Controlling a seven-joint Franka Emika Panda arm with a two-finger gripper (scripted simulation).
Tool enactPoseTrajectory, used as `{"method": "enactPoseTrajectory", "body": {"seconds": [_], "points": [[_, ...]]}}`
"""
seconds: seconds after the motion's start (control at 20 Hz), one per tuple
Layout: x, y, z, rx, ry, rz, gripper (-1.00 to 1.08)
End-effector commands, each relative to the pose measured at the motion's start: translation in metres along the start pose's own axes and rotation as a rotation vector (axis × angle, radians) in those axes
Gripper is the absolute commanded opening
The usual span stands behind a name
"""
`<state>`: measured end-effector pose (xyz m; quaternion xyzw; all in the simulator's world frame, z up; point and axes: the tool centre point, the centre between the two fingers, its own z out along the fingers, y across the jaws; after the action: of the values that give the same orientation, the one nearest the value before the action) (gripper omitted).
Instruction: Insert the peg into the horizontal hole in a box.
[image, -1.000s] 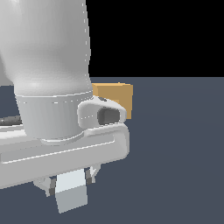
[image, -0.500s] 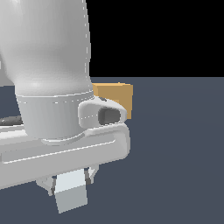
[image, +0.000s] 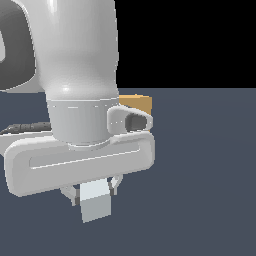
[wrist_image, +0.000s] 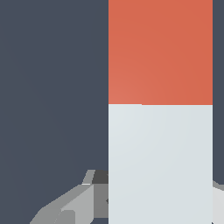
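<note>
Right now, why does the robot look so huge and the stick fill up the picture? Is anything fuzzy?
Exterior view: the arm sits close to the camera, hiding most of the box; edges look sharp, with a soft shine on the arm. Wrist view: the peg is right by the lens, so it looks giant; flat colours, no blur or shadows.

My exterior view sits low and very near, facing my wrist side-on, so my arm (image: 80, 90) fills most of it; my claw (image: 94, 192) hangs low in it, with a corner of the box (image: 140, 103) showing far behind my wrist. My wrist view looks straight down along my fingers (wrist_image: 72, 205), so close that the peg (wrist_image: 160, 109) spans it. Both views share only the peg's pale end (image: 95, 202) and my fingers.
</note>
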<state>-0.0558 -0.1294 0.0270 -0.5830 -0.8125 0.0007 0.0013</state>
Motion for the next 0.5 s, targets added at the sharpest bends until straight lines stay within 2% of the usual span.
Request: {"method": "enactPoseTrajectory", "body": {"seconds": [0.0, 0.45], "points": [[0.012, 0.015, -0.006, -0.003, -0.001, -0.002, -1.0], [0.071, 0.086, -0.027, -0.003, -0.002, -0.003, -1.0]]}}
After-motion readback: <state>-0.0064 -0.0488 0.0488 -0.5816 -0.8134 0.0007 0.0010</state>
